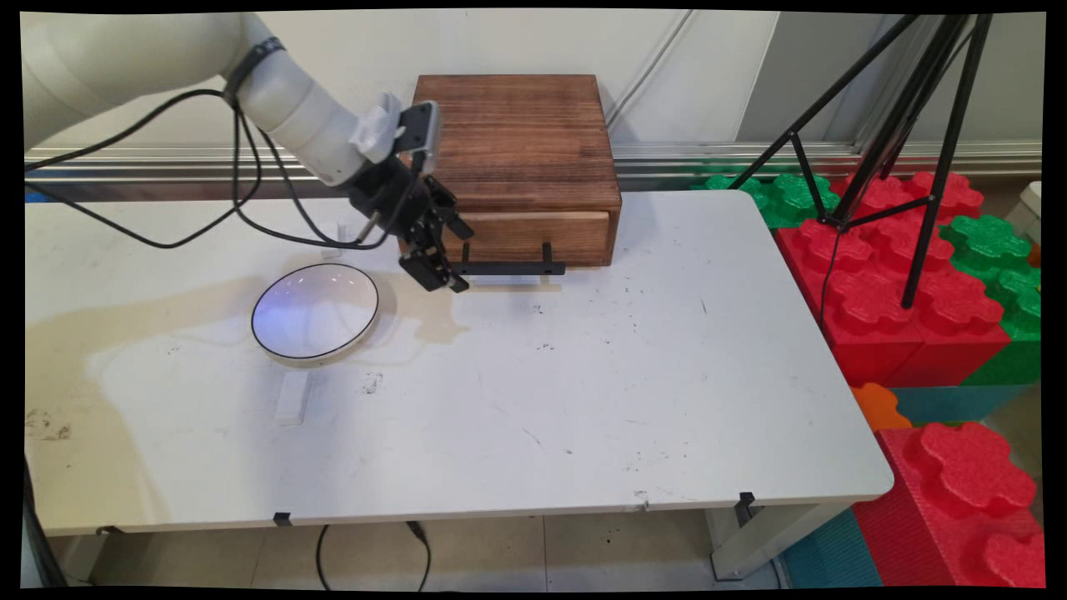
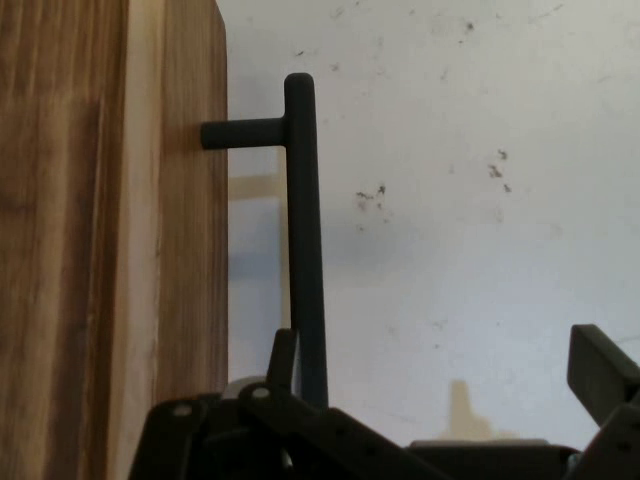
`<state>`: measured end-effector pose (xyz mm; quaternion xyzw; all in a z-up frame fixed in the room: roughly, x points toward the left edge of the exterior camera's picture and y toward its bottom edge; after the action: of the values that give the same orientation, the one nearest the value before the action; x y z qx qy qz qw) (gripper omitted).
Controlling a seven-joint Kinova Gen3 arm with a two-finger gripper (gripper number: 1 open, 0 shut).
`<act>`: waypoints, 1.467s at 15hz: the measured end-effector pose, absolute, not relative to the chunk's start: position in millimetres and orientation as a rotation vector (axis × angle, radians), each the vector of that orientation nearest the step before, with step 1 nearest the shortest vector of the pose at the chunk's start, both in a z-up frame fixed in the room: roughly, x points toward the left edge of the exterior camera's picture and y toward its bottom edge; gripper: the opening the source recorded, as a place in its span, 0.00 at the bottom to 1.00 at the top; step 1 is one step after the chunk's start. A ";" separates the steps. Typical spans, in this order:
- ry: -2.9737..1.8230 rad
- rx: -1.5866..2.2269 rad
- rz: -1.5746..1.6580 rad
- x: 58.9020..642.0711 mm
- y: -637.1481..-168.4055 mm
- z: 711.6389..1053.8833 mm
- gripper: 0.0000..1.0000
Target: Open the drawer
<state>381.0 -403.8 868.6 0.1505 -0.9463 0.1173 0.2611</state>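
A brown wooden box [image 1: 517,142] stands at the table's back, its light drawer front [image 1: 533,237] facing the near side. A black bar handle [image 1: 508,268] runs along the drawer front. My gripper [image 1: 438,279] is at the handle's left end, tilted downward. In the hand view the handle [image 2: 305,240] runs up from the linkage beside the wooden drawer face [image 2: 110,250]. It lies between the fingers, close to one finger [image 2: 283,355], while the other finger [image 2: 600,370] stands far off. The gripper [image 2: 440,375] is open and holds nothing.
A round white plate with a dark rim [image 1: 315,312] lies left of the gripper. A small white block [image 1: 293,398] lies nearer the front edge. A black tripod [image 1: 900,150] and red and green foam blocks [image 1: 900,275] stand beyond the table's right edge.
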 end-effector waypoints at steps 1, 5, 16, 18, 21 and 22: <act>-2.567 0.404 0.316 378.2 -406.4 866.4 1.00; -2.603 0.387 0.313 361.3 -421.8 854.1 1.00; -2.682 0.334 0.307 335.4 -441.0 835.7 1.00; -2.691 0.323 0.307 332.5 -443.2 833.5 1.00; -2.706 0.309 0.305 328.7 -445.9 829.6 1.00; -2.710 0.305 0.306 328.0 -446.5 828.5 1.00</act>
<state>328.0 -446.5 828.5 0.1090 -0.9681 0.1092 0.1976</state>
